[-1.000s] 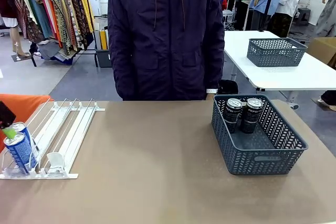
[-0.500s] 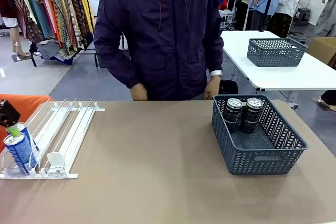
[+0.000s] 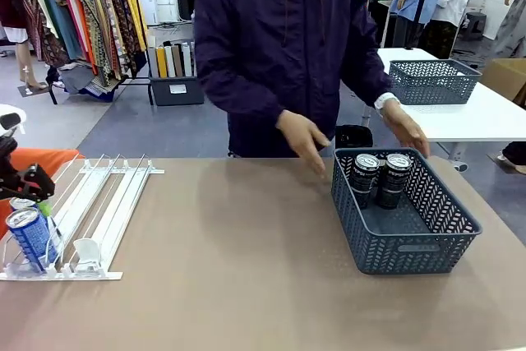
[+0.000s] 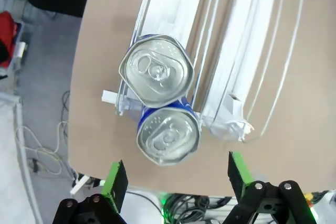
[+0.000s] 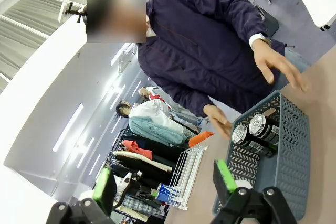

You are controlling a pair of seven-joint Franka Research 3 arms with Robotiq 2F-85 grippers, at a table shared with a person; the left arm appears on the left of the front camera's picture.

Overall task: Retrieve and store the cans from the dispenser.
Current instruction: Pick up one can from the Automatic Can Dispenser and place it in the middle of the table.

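Observation:
Two blue cans (image 3: 29, 234) stand one behind the other at the low front end of the white dispenser (image 3: 103, 203) at the table's left. From above, the cans (image 4: 168, 134) show their silver tops. My left gripper (image 3: 33, 199) hovers just above them, open, its green pads (image 4: 115, 179) on either side of the nearer can without touching it. Two black cans (image 3: 380, 177) stand in the grey mesh basket (image 3: 411, 248) on the right. My right gripper (image 5: 165, 181) is open and holds nothing, well back from the basket (image 5: 286, 156).
A person in a dark jacket leans over the far edge with both hands (image 3: 302, 139) reaching toward the basket's back rim. The brown table (image 3: 246, 269) lies bare between dispenser and basket. A second basket (image 3: 431, 80) sits on a white table behind.
The person has stepped to the right and brought both hands down toward the basket. My left gripper has come down slightly above the blue cans, still open.

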